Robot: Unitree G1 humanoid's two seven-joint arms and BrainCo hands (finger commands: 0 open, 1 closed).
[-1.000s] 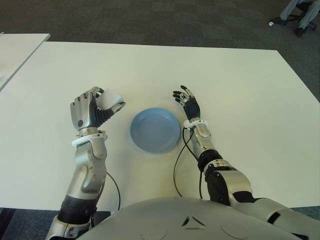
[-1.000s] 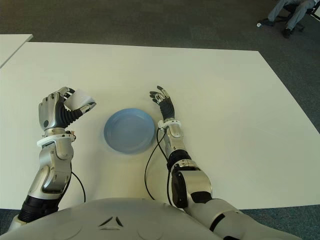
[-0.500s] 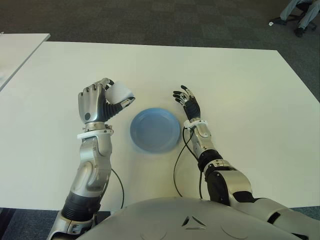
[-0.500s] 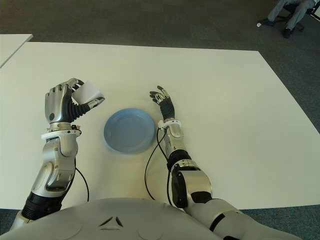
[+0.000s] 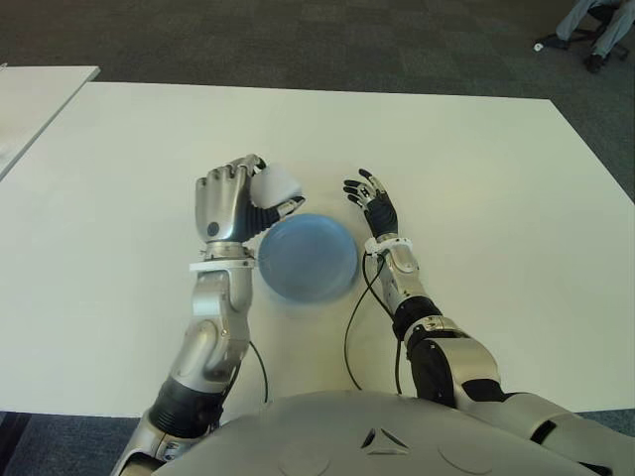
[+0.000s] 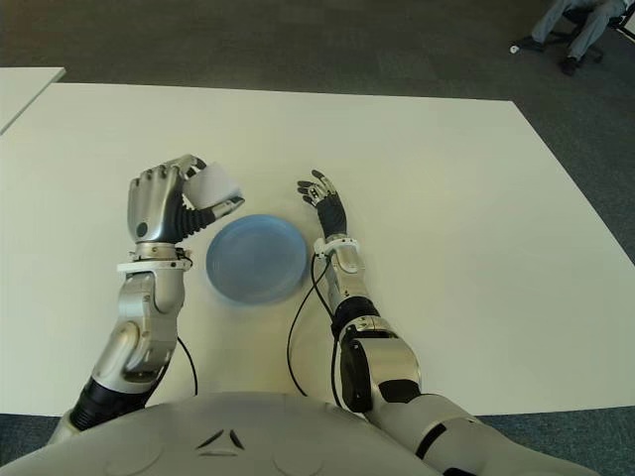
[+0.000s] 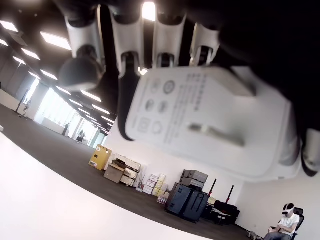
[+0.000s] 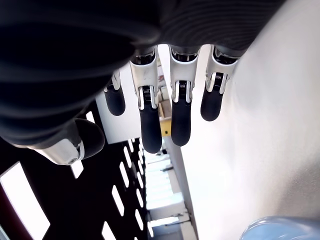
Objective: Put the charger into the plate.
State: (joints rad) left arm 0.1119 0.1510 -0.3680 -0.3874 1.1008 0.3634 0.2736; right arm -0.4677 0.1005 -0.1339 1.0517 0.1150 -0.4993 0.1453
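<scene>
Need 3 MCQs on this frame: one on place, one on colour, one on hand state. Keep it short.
1. Where is the charger?
A. in the plate
B. in the left hand, at the plate's left rim
C. on the table by the right hand

2. What colour is the plate?
A. blue
B. red
C. white

3. How is the right hand?
A. shut on the charger
B. open, holding nothing
C. clenched on the plate's rim

Key: 1 B, the left hand grips the white charger just beside the rim; 2 A, the plate shows blue on the white table; 3 B, its wrist view shows straight fingers around nothing.
</scene>
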